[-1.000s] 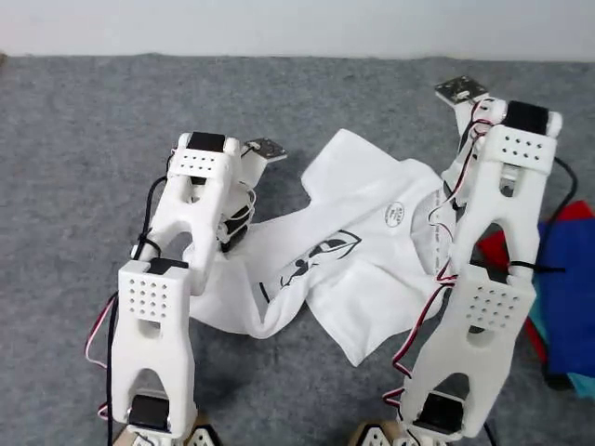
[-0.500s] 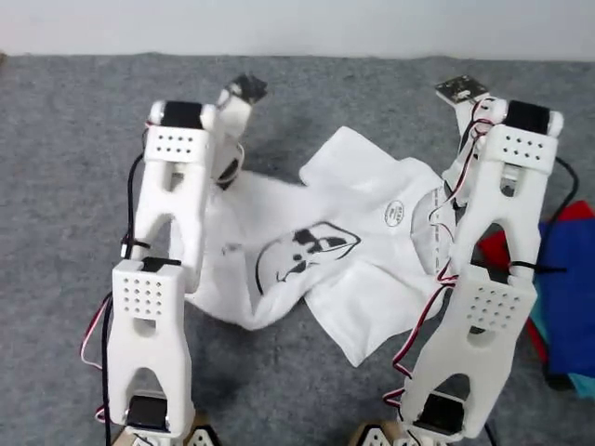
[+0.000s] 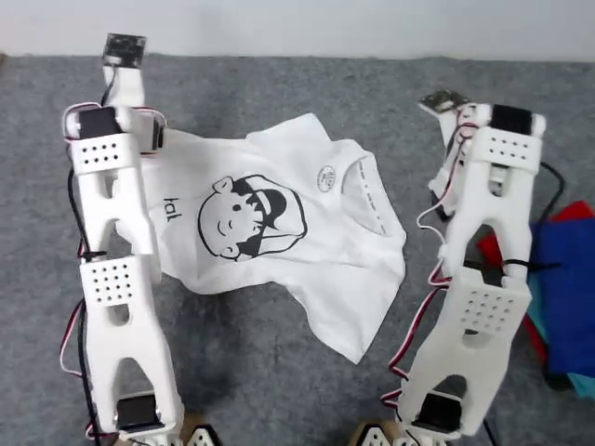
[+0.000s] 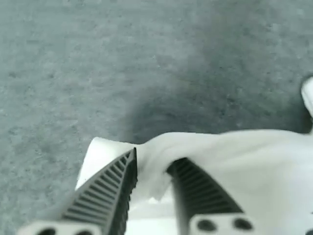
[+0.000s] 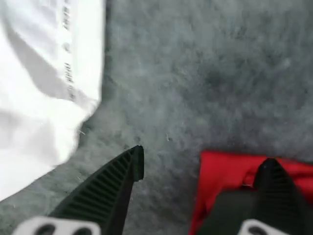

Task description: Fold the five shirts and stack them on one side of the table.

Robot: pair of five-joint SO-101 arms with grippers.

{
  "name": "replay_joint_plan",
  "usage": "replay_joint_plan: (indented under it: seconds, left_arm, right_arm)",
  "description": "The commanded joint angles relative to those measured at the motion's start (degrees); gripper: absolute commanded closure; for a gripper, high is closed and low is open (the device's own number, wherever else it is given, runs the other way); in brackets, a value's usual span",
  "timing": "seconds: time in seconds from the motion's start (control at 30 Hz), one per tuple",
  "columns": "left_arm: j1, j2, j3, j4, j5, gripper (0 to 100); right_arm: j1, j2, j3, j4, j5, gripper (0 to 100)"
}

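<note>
The white shirt (image 3: pixel 279 232), cartoon face up, lies spread across the grey table (image 3: pixel 279 84), its left edge pinched in the left gripper (image 4: pixel 154 164), while the right gripper (image 5: pixel 203 159) hangs open between its collar side and the red shirt (image 5: pixel 220 171) of the right-edge pile (image 3: pixel 567 279).

Grey, felt-like table covering (image 3: pixel 270 390), finely textured, spanning left to right and near to far. Plain white wall (image 3: pixel 307 26) along far edge. Even, diffuse lighting; soft, faint shadows only.

white shirt (image 3: pixel 279 232) 1 | red shirt (image 5: pixel 220 171) 1 | blue shirt (image 3: pixel 562 279) 1 | arms (image 3: pixel 116 279) (image 3: pixel 483 307) 2
</note>
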Motion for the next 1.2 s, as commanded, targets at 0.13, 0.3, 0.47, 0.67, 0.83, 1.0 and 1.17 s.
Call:
replay_joint_plan:
  seconds: [0.13, 0.3, 0.47, 0.67, 0.83, 1.0, 1.17]
  left_arm:
    - [0.8, -0.9, -4.7, 5.4, -4.4, 86]
    - [-1.8, -0.9, -15.6, 12.9, -6.5, 90]
    - [-8.4, -4.6, -16.8, 13.7, -6.7, 96]
    - [-13.4, -7.9, -13.8, 13.7, -6.8, 96]
    - [-13.5, -7.7, -13.7, 13.7, -6.8, 95]
    - [-11.0, -6.3, -3.6, 13.7, -8.8, 83]
    - [-9.2, -6.3, 5.0, 13.7, -9.2, 74]
  right_arm:
    - [-8.6, -4.9, -0.3, 2.6, 0.4, 63.4]
    - [-12.0, -3.9, 5.7, 2.3, 0.7, 63.4]
    - [-11.7, -0.7, 8.5, 2.3, 0.4, 63.4]
    - [-11.9, 2.2, 8.4, 2.3, 0.3, 71.2]
    - [-18.3, -0.3, 8.4, 2.3, 0.2, 82.4]
    - [-24.6, -0.7, 8.4, 2.2, 0.3, 69.2]
    - [-26.9, -1.0, 6.5, 2.2, 0.4, 48.1]
